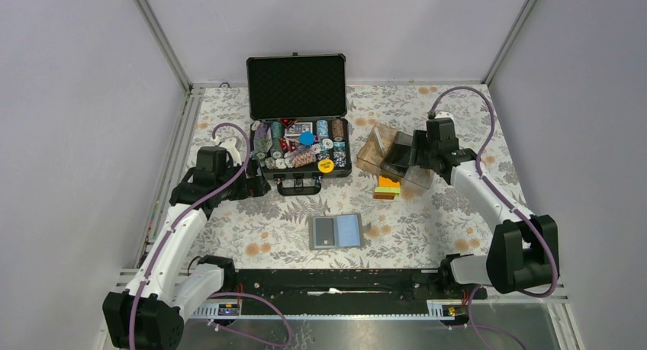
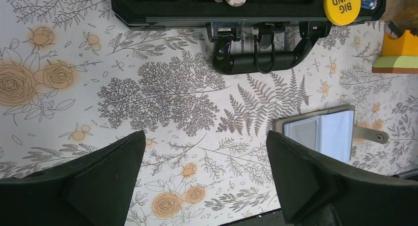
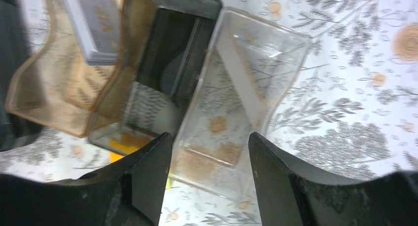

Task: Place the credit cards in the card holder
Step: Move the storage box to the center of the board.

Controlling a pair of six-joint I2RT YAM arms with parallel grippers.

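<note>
The credit cards (image 1: 387, 187) lie in a small orange, yellow and green stack on the cloth, just in front of the acrylic box. In the left wrist view the credit cards (image 2: 400, 56) show at the right edge, and in the right wrist view, through the box wall, the credit cards (image 3: 123, 146) show as an orange patch. The card holder (image 1: 336, 231) lies open and flat at the table's middle front, one panel dark and one light blue; the card holder (image 2: 325, 134) is also beside the left gripper's right finger. My left gripper (image 2: 205, 137) hangs open over bare cloth. My right gripper (image 3: 210, 157) is open above the box, holding nothing.
A clear brownish acrylic box (image 1: 393, 157) stands under the right gripper, with a grey card deck (image 3: 93, 24) inside. The open black chip case (image 1: 299, 136) full of chips stands at the back middle, its handle (image 2: 256, 58) and a yellow chip (image 2: 340, 2) near the left gripper (image 1: 255, 184).
</note>
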